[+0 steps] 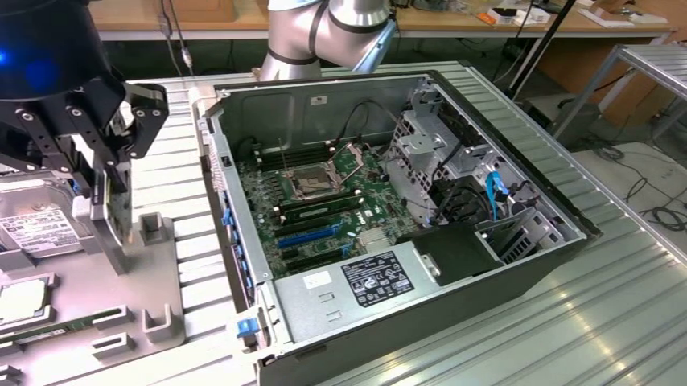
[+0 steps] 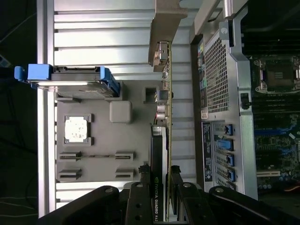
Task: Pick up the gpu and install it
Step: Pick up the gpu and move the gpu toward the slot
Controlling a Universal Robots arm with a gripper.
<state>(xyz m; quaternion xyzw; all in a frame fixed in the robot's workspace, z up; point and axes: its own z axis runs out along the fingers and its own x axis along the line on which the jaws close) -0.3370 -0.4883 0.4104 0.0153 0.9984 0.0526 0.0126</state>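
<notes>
Gripper [image 2: 159,172] clamps gpu [image 2: 159,145] upright, clear of computer case [image 2: 220,93].

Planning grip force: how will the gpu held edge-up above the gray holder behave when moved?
Likely stiff: the gpu is a flat board with a heatsink. Held by its thin edge, it may tip. Exposed components look fragile.

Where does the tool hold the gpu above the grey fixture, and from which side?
Probably its upper long edge, pinched across the thin thickness from straight above. The gpu is held on edge above the grey fixture, flat faces upright and lower edge free, with the top edge in the gripper.
</notes>
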